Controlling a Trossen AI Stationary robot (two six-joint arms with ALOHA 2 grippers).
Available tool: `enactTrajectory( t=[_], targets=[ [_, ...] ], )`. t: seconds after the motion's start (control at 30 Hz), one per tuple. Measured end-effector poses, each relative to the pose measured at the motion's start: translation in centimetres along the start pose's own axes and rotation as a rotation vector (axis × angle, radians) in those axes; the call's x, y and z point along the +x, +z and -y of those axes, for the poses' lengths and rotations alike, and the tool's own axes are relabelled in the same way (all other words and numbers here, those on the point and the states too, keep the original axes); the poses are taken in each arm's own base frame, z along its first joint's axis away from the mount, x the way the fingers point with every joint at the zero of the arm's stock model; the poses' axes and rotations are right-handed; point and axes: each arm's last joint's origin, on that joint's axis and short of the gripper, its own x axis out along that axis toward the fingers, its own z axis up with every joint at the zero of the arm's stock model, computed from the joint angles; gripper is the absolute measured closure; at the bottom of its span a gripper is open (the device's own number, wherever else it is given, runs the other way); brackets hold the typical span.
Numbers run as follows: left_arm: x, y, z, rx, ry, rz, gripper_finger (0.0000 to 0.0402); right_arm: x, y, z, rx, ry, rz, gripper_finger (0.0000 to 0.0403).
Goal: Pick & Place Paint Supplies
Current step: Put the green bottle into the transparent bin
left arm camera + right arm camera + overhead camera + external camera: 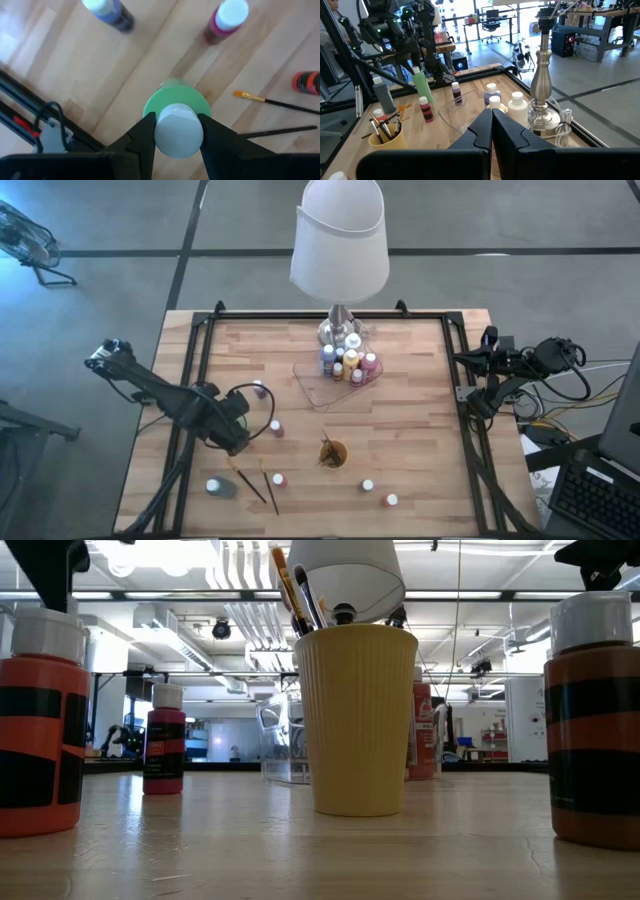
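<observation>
Green bottle (176, 102) upright, white cap pinched between left gripper (178, 131) jaws, lifted off counter (420, 400). Tray (322, 388) off toward lamp. Right gripper (492, 131) parked, jaws shut, empty.

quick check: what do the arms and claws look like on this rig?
Both arms are black jointed links. The left arm has a black module at its rear end and a black cable looping beside the left claw, whose fingers are matte black wedges. The right arm trails black cables; the right claw has the same black angular fingers.
</observation>
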Motion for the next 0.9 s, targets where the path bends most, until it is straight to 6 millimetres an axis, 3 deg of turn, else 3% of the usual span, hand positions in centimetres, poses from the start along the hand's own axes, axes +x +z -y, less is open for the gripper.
enactTrajectory(
  t=[0.57, 0.9],
  targets=[
    [-5.1, 2.5, -0.1, -0.007, -0.038, 0.371, 0.0271, 0.0, 0.0, 0.0, 0.0, 0.0, 0.0, 0.0394],
    [-7.9, 6.6, 0.1, 0.113, -0.137, 0.62, 0.0271, 0.0, 0.0, 0.0, 0.001, 0.0, 0.0, 0.0394]
  ],
)
